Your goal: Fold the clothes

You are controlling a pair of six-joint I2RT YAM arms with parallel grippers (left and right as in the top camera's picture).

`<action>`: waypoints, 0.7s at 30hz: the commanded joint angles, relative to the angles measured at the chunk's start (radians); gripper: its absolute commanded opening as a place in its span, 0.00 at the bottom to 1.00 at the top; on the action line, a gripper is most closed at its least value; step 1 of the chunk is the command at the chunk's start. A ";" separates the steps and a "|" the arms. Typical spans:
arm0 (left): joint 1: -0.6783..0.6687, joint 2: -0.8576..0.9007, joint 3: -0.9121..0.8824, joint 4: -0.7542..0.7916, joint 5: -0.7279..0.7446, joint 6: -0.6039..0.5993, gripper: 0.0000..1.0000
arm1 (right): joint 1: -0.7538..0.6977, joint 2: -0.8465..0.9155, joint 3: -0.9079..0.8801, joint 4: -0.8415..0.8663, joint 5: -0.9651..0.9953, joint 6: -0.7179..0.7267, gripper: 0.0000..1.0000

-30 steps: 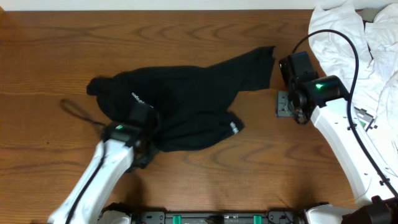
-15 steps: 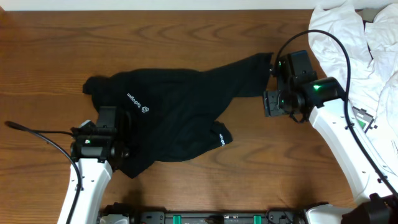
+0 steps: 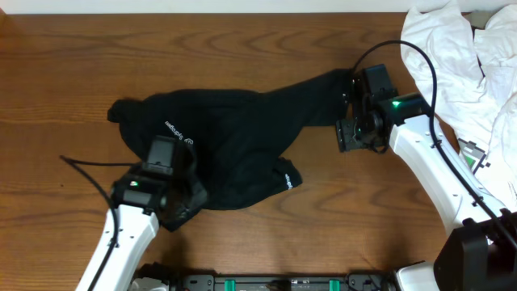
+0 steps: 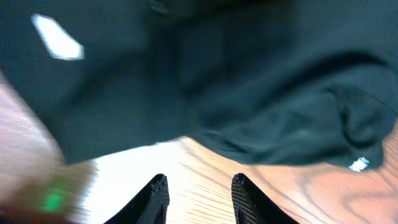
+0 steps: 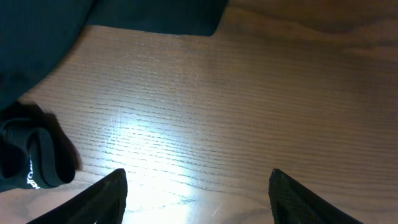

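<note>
The black garment (image 3: 234, 137) lies spread and rumpled in the middle of the wooden tabletop (image 3: 73, 48). One sleeve reaches up and to the right towards the right arm. A white logo print (image 3: 179, 133) sits on the left part of the garment: a short line of lettering with a small round mark beside it, too small to read. Another small white print (image 3: 287, 179) shows on a folded cuff at the lower right edge; its letters cannot be made out either. In the left wrist view the print is only a blurred white patch (image 4: 57, 37), and a second tiny white mark (image 4: 357, 165) sits at the fabric's edge.

The left gripper (image 4: 198, 186) hangs at the garment's lower left part. Its jaws stand a little apart with bare wood between them and the black hem just ahead. They hold nothing.

The right gripper (image 5: 198, 180) is just beside the end of the outstretched sleeve. Its jaws are wide apart over bare wood. A dark cuff (image 5: 34, 158) with a faint white mark lies to one side, and black cloth fills the upper corner.

White garments (image 3: 460, 48) are heaped at the far right corner of the tabletop. A black cable (image 3: 428, 65) loops over them.
</note>
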 commanded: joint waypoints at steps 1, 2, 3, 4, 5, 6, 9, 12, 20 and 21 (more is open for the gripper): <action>-0.067 0.031 -0.044 0.043 0.053 -0.082 0.38 | -0.007 0.002 -0.007 0.002 0.011 -0.010 0.71; -0.089 0.041 -0.054 0.071 0.053 -0.097 0.40 | -0.007 0.002 -0.007 0.002 0.011 -0.010 0.71; -0.114 0.055 -0.066 0.111 0.054 -0.112 0.41 | -0.007 0.002 -0.007 0.001 0.011 -0.010 0.71; -0.138 0.069 -0.077 0.150 0.053 -0.119 0.41 | -0.007 0.002 -0.007 0.000 0.011 -0.010 0.71; -0.166 0.088 -0.088 0.202 0.053 -0.119 0.41 | -0.007 0.002 -0.007 -0.002 0.011 -0.010 0.72; -0.190 0.107 -0.095 0.250 0.053 -0.119 0.41 | -0.007 0.002 -0.007 -0.003 0.011 -0.010 0.72; -0.261 0.182 -0.098 0.403 0.043 -0.100 0.41 | -0.007 0.002 -0.007 -0.002 0.011 -0.010 0.71; -0.310 0.272 -0.098 0.522 0.027 -0.100 0.40 | -0.007 0.002 -0.007 -0.003 0.011 -0.010 0.72; -0.323 0.537 -0.098 0.606 0.043 -0.156 0.40 | -0.007 0.002 -0.007 0.006 0.011 -0.010 0.73; -0.323 0.557 -0.098 0.600 0.070 -0.159 0.40 | -0.007 0.002 -0.007 0.013 0.011 -0.011 0.73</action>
